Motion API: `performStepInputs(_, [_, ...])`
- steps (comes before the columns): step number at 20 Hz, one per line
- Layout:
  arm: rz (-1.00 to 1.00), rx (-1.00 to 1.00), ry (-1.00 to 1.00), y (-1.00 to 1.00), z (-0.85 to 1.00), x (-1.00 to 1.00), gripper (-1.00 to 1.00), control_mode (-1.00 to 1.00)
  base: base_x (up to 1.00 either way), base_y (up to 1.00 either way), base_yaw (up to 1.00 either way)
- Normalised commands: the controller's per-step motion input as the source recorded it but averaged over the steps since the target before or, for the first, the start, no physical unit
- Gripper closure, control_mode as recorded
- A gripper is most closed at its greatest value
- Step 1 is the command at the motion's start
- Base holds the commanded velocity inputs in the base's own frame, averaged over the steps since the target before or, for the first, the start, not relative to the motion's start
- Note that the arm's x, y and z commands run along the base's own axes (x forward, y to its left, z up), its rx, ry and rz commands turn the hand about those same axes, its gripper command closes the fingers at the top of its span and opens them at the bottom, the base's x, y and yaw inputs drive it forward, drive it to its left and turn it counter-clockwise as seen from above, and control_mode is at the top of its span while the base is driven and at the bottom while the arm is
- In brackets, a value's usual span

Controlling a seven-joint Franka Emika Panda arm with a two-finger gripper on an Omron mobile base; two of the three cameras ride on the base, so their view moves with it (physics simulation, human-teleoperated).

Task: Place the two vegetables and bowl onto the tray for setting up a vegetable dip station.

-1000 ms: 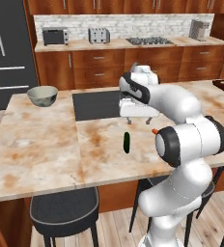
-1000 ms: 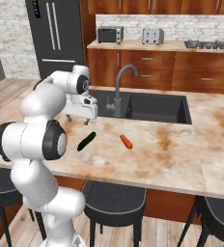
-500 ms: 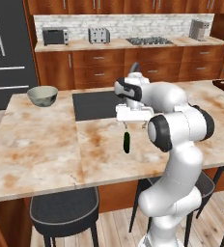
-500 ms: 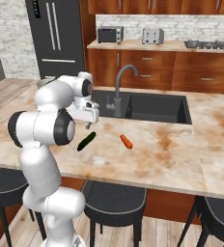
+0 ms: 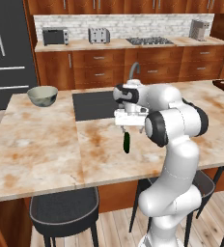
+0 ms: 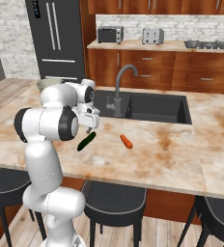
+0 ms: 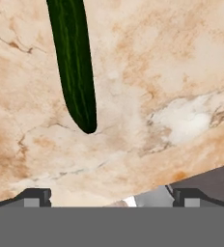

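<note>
A: Big stuff first. Marble surface point(image 5: 41, 144), sink point(image 6: 157, 107) set in it, faucet point(image 6: 119, 87) at its edge.

B: Bowl?

A: Bowl point(image 5: 42, 95) sits at the surface's far left corner in the left base view, well apart from the arm.

B: Pincer?

A: Pincer point(image 5: 129, 128) hangs low over the surface, jaws wide, holding nothing.

B: Veg?

A: Dark green vegetable point(image 7: 75, 62) lies flat just below the pincer, not touched. Carrot point(image 6: 126, 141) lies near it, apart, sink side. Tray, can't tell where.
</note>
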Motion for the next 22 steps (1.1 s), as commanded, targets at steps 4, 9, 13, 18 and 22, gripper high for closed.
performStepInputs(4, [-0.11, -0.08, -0.14, 0.05, -0.3, 0.14, -1.0, -1.0, 0.0, 0.0, 0.0])
performStepInputs(9, [-0.04, -0.14, -0.21, 0.09, -0.28, 0.09, -1.0, -1.0, 0.0, 0.0, 0.0])
performStepInputs(13, [-0.01, -0.16, -0.22, 0.06, -0.29, 0.13, -1.0, -1.0, 0.0, 0.0, 0.0])
performStepInputs(18, [0.0, -0.06, -0.14, 0.0, -0.27, 0.22, -1.0, -1.0, 0.0, 0.0, 0.0])
performStepInputs(22, [0.0, 0.0, -0.1, 0.0, -0.24, 0.25, -1.0, -1.0, 0.0, 0.0, 0.0])
